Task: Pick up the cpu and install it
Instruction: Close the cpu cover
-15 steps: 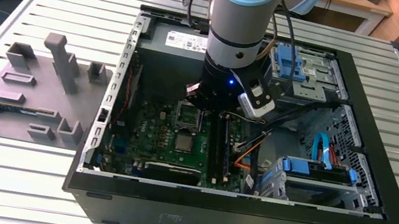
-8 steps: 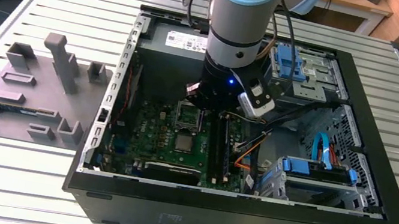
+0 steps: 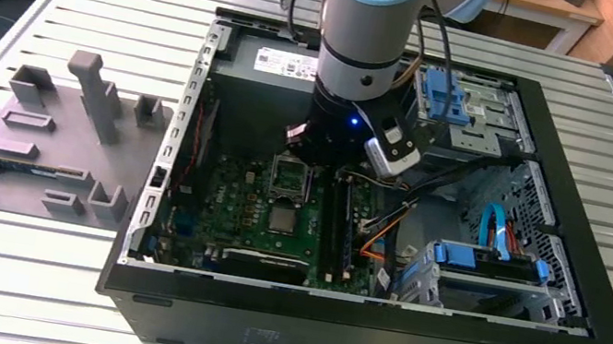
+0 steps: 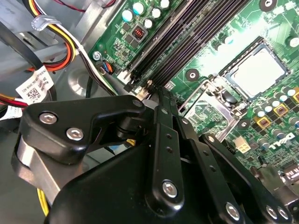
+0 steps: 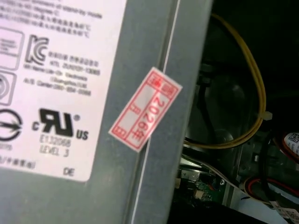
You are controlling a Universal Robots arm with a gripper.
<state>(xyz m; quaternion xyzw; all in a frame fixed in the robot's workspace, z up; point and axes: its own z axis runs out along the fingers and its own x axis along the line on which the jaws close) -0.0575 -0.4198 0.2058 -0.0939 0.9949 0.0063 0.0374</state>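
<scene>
The cpu (image 3: pixel 283 218) is a small dull silver square lying flat in the socket on the green motherboard (image 3: pixel 232 206) inside the open computer case. In the second wrist view the cpu (image 4: pixel 259 73) sits in its socket, and the hinged metal socket frame (image 4: pixel 208 105) stands swung open beside it. My gripper (image 3: pixel 312 156) hangs low over the board just beyond the socket frame (image 3: pixel 291 176), apart from the cpu. The gripper's (image 4: pixel 156 93) black linkage points at the board near the memory slots, with nothing seen in it.
The grey power-supply box (image 5: pixel 140 93) with its red sticker stands close by the wrist, at the case's far wall (image 3: pixel 281 60). Black memory slots (image 4: pixel 187 37), yellow cables (image 5: pixel 258 93), blue drive cages (image 3: pixel 462 105) and a grey fixture tray (image 3: pixel 50 139) lie around.
</scene>
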